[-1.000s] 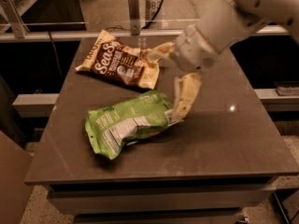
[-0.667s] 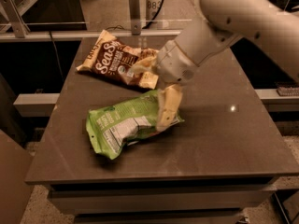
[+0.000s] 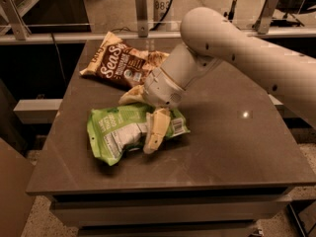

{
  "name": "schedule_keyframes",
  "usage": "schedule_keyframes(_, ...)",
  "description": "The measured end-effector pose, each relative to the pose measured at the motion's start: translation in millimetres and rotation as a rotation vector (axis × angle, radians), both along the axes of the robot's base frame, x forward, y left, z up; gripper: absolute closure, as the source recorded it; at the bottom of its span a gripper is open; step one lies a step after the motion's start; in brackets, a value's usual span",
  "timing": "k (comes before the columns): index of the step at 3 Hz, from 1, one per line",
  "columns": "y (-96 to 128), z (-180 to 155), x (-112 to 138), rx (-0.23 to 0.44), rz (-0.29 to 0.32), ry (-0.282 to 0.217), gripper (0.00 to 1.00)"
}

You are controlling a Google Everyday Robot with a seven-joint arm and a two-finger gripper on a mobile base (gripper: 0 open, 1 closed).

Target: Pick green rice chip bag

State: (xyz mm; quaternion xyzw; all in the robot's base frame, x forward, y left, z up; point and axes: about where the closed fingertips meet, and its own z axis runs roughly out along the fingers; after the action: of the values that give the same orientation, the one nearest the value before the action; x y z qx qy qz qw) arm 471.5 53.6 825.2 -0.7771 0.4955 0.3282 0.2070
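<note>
Right under the gripper [image 3: 143, 115] lies the green rice chip bag [image 3: 116, 132], flat on the table [image 3: 222, 152]. Fingers are spread, one over the bag, the other past its far edge. Prob. light, crinkly, slippery foil w/ fragile chips, so grip the bag across its body gently.

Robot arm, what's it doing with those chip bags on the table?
The robot's gripper is down on the green chip bag, which lies flat on the table. The gripper is open, with one finger resting on the bag's right half and the other by its top edge. The bag is not lifted yet. A brown chip bag lies farther back on the table.
</note>
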Motion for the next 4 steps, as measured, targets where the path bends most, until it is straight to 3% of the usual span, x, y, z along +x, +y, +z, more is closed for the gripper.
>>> schedule_keyframes(1,6.5,2.8,-1.5,-0.011,0.015,-0.021,0.40)
schedule_keyframes(3,0.6,36.9,3.0,-0.019,0.010,-0.129,0.86)
schedule_keyframes(4,-13.1,66.5,12.9,-0.002,-0.025,-0.203,1.00)
